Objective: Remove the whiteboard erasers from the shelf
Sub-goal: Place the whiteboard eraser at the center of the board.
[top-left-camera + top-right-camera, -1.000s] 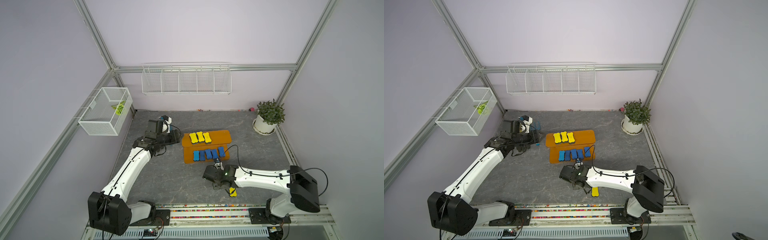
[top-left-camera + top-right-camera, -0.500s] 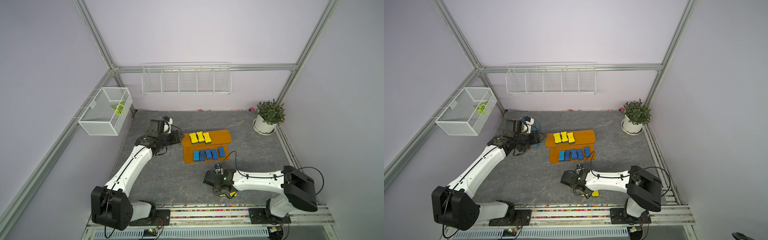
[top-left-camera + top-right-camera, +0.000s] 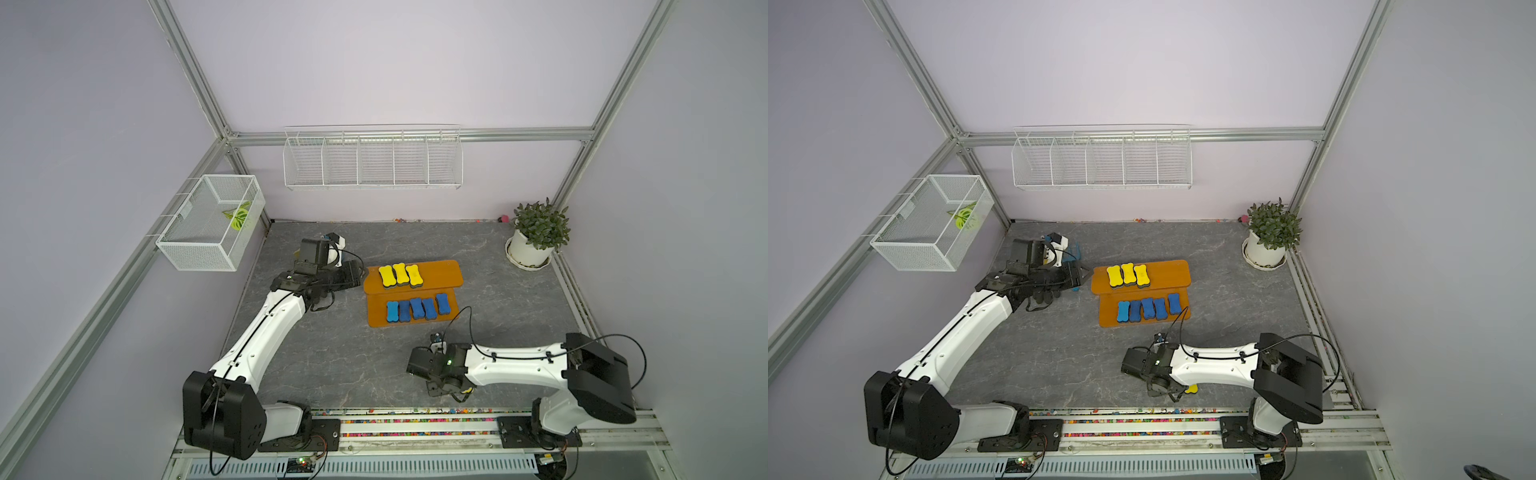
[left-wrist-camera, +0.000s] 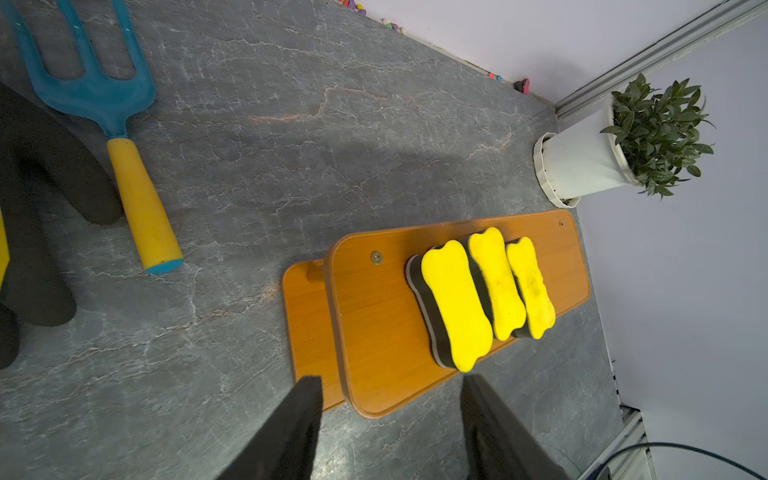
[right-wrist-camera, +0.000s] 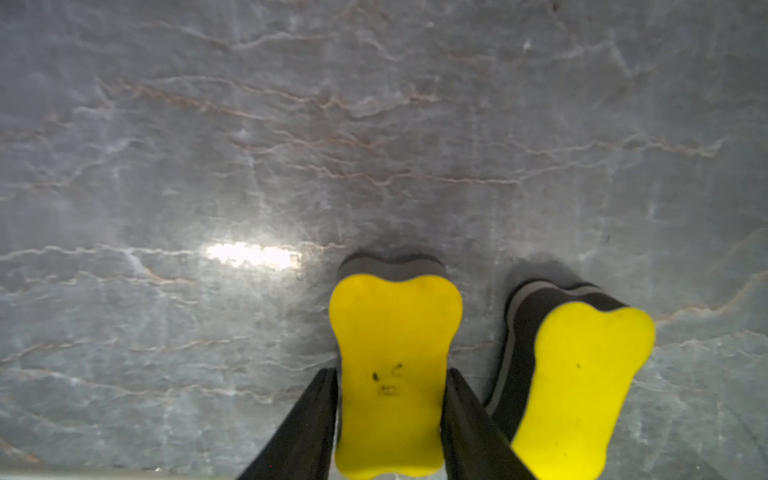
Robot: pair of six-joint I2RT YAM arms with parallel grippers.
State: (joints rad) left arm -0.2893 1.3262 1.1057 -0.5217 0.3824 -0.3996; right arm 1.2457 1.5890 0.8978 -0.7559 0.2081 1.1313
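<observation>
The shelf (image 3: pixel 440 274) (image 3: pixel 1167 274) stands mid-table, with three yellow whiteboard erasers (image 3: pixel 401 275) on its top board and several blue ones (image 3: pixel 417 309) on the lower board. My left gripper (image 4: pixel 390 386) hangs open just off the shelf's left end (image 4: pixel 374 332), holding nothing, with the nearest yellow eraser (image 4: pixel 455 303) ahead of it. Low near the front rail, my right gripper (image 5: pixel 392 374) (image 3: pixel 453 392) is shut on a yellow eraser (image 5: pixel 395 332) whose dark underside meets the tabletop. Another yellow eraser (image 5: pixel 577 386) lies right beside it.
A blue hand fork with a yellow handle (image 4: pixel 124 124) and black glove fingers (image 4: pixel 33 208) lie on the table left of the shelf. A potted plant (image 3: pixel 536 237) stands at the back right. A wire basket (image 3: pixel 212 222) and a wire rack (image 3: pixel 372 160) hang on the walls.
My right gripper has swung toward the front rail and come down with the yellow eraser, beside the other one. The left arm has barely shifted.
</observation>
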